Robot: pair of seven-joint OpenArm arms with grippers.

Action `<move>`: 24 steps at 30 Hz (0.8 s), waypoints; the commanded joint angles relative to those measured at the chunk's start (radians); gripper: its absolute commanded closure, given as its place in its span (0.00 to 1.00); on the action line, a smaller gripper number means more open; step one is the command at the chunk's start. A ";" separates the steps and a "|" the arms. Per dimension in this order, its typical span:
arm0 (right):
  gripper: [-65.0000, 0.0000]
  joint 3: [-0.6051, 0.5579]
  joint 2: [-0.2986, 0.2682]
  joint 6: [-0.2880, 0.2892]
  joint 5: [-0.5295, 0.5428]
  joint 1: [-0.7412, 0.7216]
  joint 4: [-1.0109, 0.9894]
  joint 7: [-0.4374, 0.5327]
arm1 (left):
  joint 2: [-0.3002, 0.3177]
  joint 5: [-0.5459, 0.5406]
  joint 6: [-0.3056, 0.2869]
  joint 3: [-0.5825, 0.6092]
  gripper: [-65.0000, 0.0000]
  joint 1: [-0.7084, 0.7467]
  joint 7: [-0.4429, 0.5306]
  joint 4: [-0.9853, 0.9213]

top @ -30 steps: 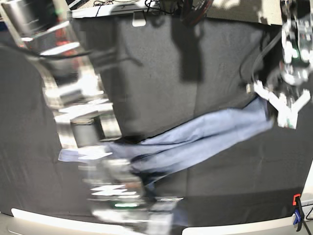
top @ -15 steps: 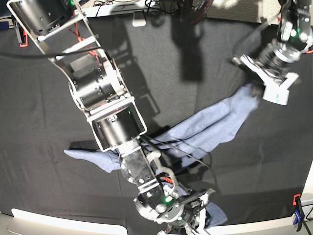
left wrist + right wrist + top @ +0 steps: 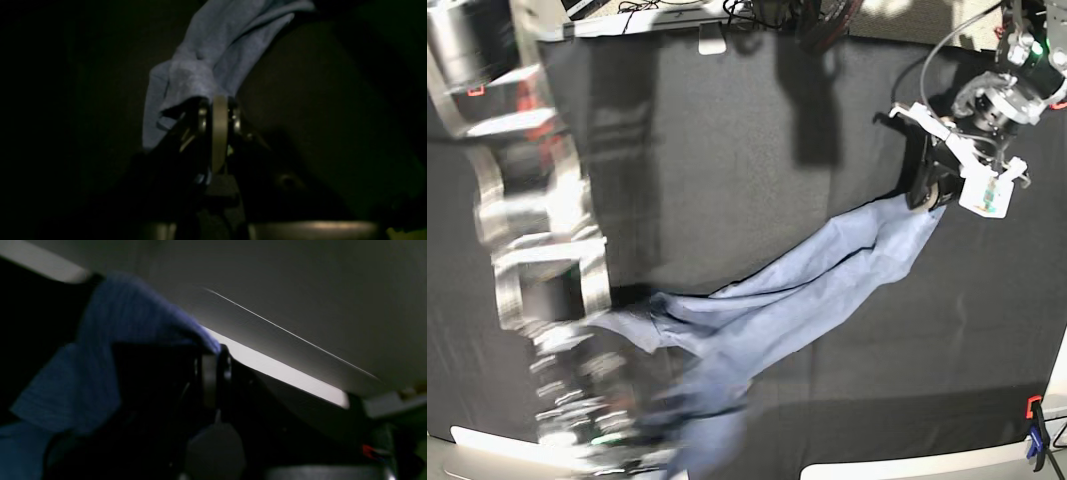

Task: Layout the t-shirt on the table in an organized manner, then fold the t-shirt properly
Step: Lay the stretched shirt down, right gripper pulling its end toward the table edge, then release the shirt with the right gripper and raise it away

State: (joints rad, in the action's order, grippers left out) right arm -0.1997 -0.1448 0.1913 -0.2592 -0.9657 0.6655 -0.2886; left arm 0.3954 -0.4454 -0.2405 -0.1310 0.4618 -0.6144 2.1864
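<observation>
The light blue-grey t-shirt (image 3: 827,280) hangs bunched in a long diagonal band over the black-draped table (image 3: 757,130), from upper right to lower left. My left gripper (image 3: 927,192) is shut on its upper right end. The left wrist view shows that gripper (image 3: 218,101) pinching a gather of the fabric (image 3: 213,53). My right gripper (image 3: 652,440) is blurred by motion at the front left and holds the shirt's lower end. In the right wrist view it (image 3: 213,351) is shut on a fold of the shirt (image 3: 133,313) near the table's pale front edge.
A blue and orange clamp (image 3: 1035,435) grips the cloth at the front right corner. An orange clamp (image 3: 472,90) sits at the left edge. Cables and a dark stand (image 3: 817,25) lie along the back. The white front rim (image 3: 907,468) bounds the table.
My right arm has swung left along the front edge with the shirt's end. My left gripper has shifted left with its end. The shirt is now pulled into a longer band.
</observation>
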 commanded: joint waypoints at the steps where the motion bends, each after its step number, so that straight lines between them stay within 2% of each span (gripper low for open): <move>1: 1.00 0.001 0.011 0.010 0.005 -0.073 -0.025 0.055 | -0.002 -0.001 -0.003 -0.005 1.00 0.001 0.023 0.019; 3: 1.00 0.001 0.011 0.037 0.005 -0.125 -0.115 0.076 | -0.021 -0.002 -0.003 -0.005 1.00 0.001 0.023 0.019; 6: 0.65 0.001 0.021 0.063 0.005 -0.174 -0.185 0.124 | -0.047 -0.001 -0.003 -0.005 1.00 0.001 0.023 0.019; 8: 0.53 0.002 0.025 0.064 0.005 -0.185 -0.185 0.125 | -0.053 -0.001 -0.003 -0.005 1.00 0.001 0.023 0.019; 15: 0.52 0.002 0.025 0.064 0.012 -0.198 -0.185 0.121 | -0.055 0.036 -0.003 -0.005 1.00 0.001 0.023 0.019; 18: 0.52 0.002 0.016 0.067 0.092 -0.204 -0.185 0.096 | -0.055 0.036 -0.003 -0.005 1.00 0.002 0.022 0.019; 24: 0.50 0.006 -0.018 0.126 0.180 -0.209 -0.185 0.023 | -0.055 0.036 -0.003 -0.005 1.00 0.001 0.023 0.019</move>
State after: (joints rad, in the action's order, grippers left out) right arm -0.1986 -0.1596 0.3164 -0.0841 -1.1229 0.4625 -0.2947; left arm 0.3370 -0.4000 -0.2405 -0.1322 0.4622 -0.6144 2.1860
